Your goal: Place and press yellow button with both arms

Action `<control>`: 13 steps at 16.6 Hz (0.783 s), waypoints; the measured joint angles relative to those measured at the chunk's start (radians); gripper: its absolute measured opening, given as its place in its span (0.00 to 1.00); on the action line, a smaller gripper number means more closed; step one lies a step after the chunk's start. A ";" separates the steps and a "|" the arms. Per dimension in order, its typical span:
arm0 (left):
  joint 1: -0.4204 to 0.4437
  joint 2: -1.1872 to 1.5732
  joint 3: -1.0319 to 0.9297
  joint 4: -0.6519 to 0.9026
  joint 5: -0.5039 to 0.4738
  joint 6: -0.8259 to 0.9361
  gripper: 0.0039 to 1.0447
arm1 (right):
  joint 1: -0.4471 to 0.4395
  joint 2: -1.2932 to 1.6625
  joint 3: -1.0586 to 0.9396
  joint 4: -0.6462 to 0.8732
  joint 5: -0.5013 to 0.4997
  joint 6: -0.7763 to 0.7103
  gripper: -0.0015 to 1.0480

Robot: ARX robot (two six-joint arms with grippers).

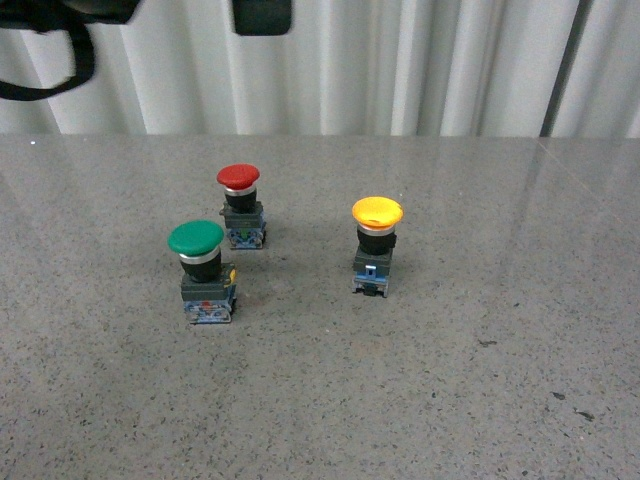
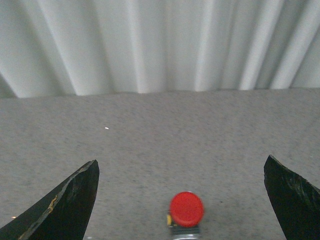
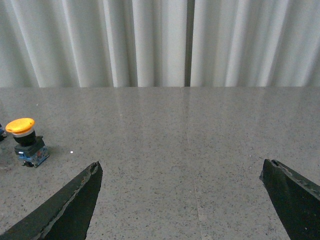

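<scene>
The yellow mushroom-capped push button (image 1: 377,245) stood upright at 3 o'clock from the green-capped push button (image 1: 204,272), probably nearer the right gripper (image 3: 181,165). Its jaws and those of the left gripper (image 2: 181,161) were released and empty.

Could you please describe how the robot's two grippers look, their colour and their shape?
The left gripper has two black fingers, wedge-shaped and tapering to points; one has a pale, yellowish scuff along its edge. The right gripper looks alike: black, pointed, with a lightly worn edge. In the front view a black cable loops at the top left.
</scene>
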State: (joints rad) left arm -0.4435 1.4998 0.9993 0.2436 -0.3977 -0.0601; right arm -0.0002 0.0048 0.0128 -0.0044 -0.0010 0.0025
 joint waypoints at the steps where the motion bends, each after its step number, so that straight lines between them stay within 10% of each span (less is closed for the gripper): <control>1: 0.012 -0.064 -0.060 0.032 -0.014 0.045 0.94 | 0.000 0.000 0.000 0.000 0.000 0.000 0.94; 4: 0.042 -0.291 -0.211 0.095 0.003 0.115 0.91 | 0.000 0.000 0.000 0.000 0.000 0.000 0.94; 13: 0.284 -0.800 -0.765 0.229 0.231 0.064 0.01 | 0.000 0.000 0.000 0.000 0.000 0.000 0.94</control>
State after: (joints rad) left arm -0.1596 0.7002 0.2344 0.4725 -0.1665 0.0040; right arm -0.0002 0.0048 0.0128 -0.0044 -0.0006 0.0025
